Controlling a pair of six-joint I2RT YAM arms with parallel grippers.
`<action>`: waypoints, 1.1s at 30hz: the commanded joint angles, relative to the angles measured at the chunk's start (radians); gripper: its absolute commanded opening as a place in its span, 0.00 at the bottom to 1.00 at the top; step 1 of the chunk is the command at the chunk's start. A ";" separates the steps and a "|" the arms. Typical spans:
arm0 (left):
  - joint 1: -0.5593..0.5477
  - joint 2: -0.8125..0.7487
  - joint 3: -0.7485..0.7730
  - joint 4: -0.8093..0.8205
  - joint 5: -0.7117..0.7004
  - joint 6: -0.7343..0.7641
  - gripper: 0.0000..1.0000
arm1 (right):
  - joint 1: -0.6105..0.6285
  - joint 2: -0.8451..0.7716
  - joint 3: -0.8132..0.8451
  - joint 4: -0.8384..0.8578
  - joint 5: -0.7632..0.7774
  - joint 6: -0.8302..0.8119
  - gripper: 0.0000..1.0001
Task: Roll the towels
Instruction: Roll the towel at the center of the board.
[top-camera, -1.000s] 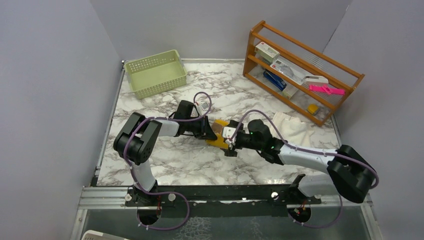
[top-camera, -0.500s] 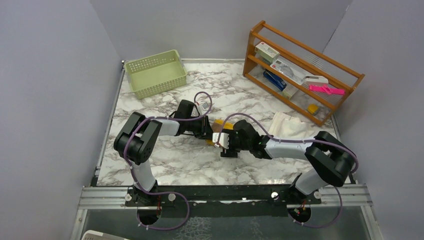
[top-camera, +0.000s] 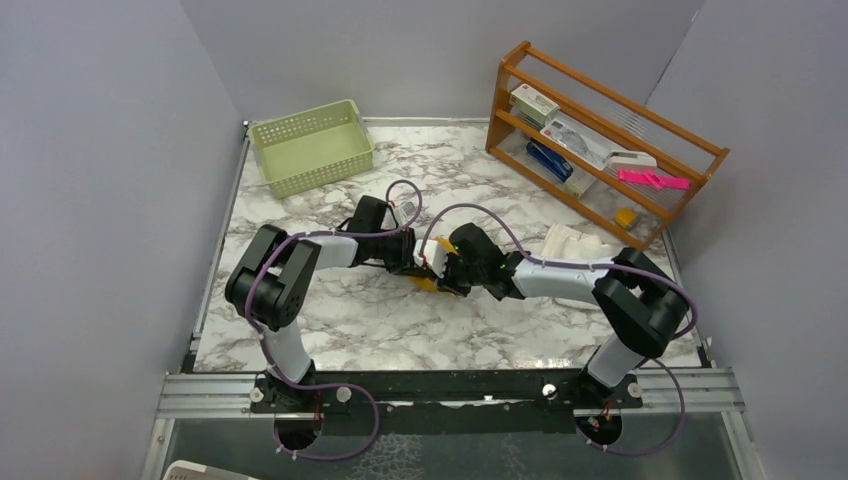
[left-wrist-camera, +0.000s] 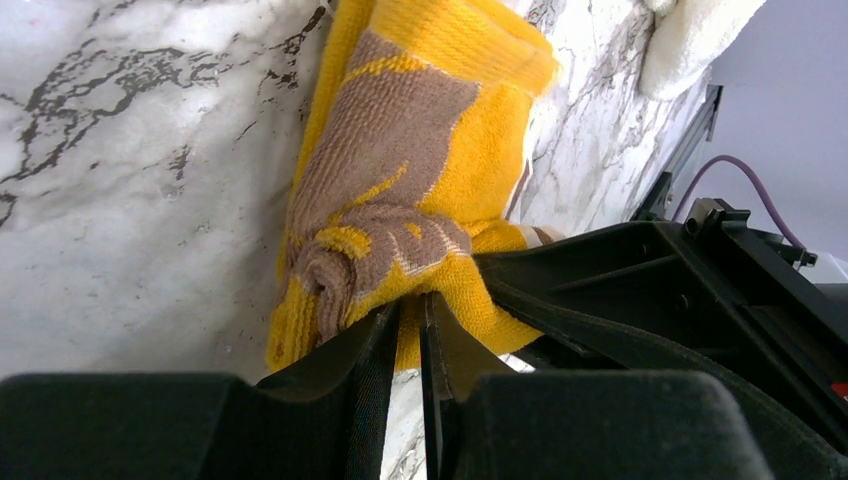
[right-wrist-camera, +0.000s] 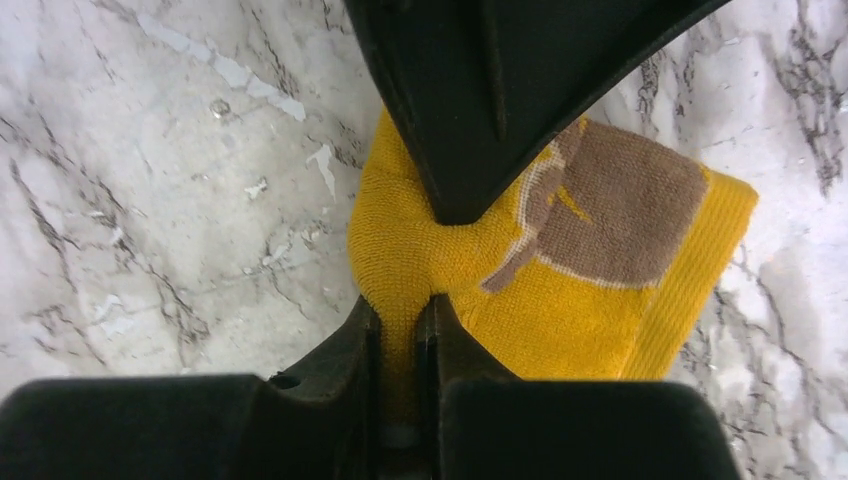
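Towels like these should handle soft, light and limp, I judge: they bunch wherever I pinch them and hold no shape unaided.

Going left to right across the marble table (top-camera: 340, 320), a green basket (top-camera: 312, 147) sits at the far left corner, well apart from the work. My left gripper (left-wrist-camera: 408, 318) reaches in toward the table's middle. Its jaws are nearly together and pinch a bunched fold of the yellow towel (left-wrist-camera: 430, 150), whose tan patches are part of the pattern on its yellow face. That towel lies crumpled and partly folded at the middle of the table, and I cannot call it a tidy roll.

From the other side, my right gripper (right-wrist-camera: 400, 325) is clamped on the towel's yellow edge, with cloth squeezed between its fingers. The two grippers' tips nearly meet over the towel. Further right, near the right edge, the cream towel (top-camera: 575, 245) lies in a loose heap, and neither gripper touches it. Beyond it, at the far right corner, stands a wooden rack (top-camera: 600, 130).

As for where to hold, I would take one hem with the grippers spread apart along it, so the roll turns evenly. A pinch on the bunched middle probably just drags a lump. The cream towel looks bulkier and likely needs a wider hold.
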 joint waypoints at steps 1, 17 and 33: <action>0.013 -0.013 -0.009 -0.119 -0.188 0.058 0.20 | 0.011 0.034 0.029 -0.115 -0.147 0.159 0.01; 0.104 -0.327 0.027 -0.223 -0.213 0.056 0.16 | -0.149 0.228 0.145 -0.054 -0.591 0.783 0.01; 0.156 -0.527 -0.084 -0.204 -0.142 0.032 0.14 | -0.311 0.269 -0.047 0.346 -0.846 1.167 0.01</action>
